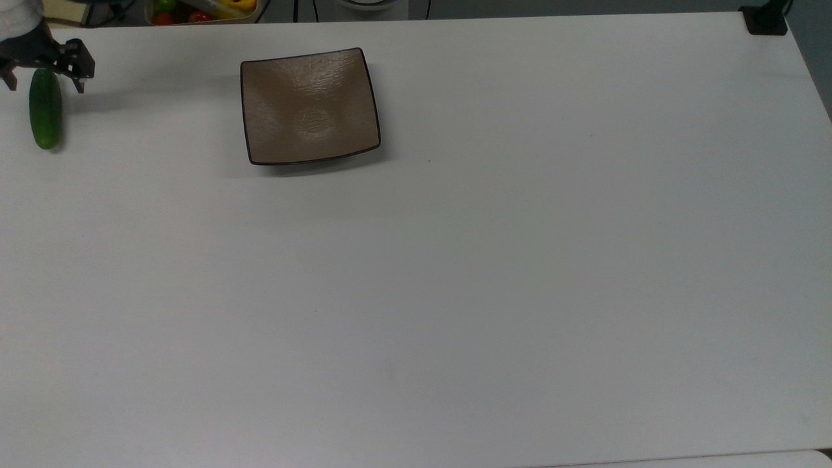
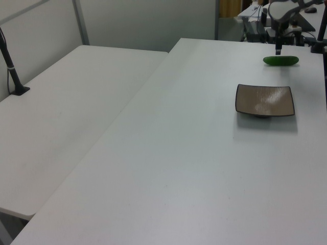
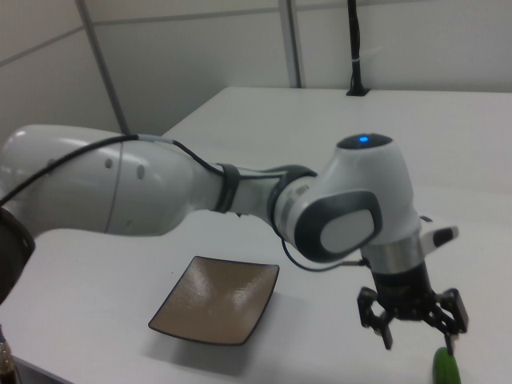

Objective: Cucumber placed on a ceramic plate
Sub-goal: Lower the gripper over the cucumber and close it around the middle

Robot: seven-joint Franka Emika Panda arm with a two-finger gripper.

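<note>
The dark green cucumber (image 1: 45, 116) lies on the white table at the top view's far left, apart from the square brown plate (image 1: 310, 107) to its right. My gripper (image 1: 45, 86) hangs open over the cucumber's upper end, one finger on either side of it. In the right view the open gripper (image 3: 419, 342) is just above and left of the cucumber (image 3: 445, 369), with the plate (image 3: 216, 300) to the left. In the left view the cucumber (image 2: 280, 60) lies beyond the plate (image 2: 264, 100), a dark finger (image 2: 278, 49) just above it. The plate holds nothing.
A box of coloured vegetables (image 1: 201, 9) stands beyond the table's far edge in the top view. A black clamp base (image 1: 766, 19) sits at the table's top right corner. In the left view a second white table (image 2: 66, 112) adjoins on the left, with a black post (image 2: 10, 66).
</note>
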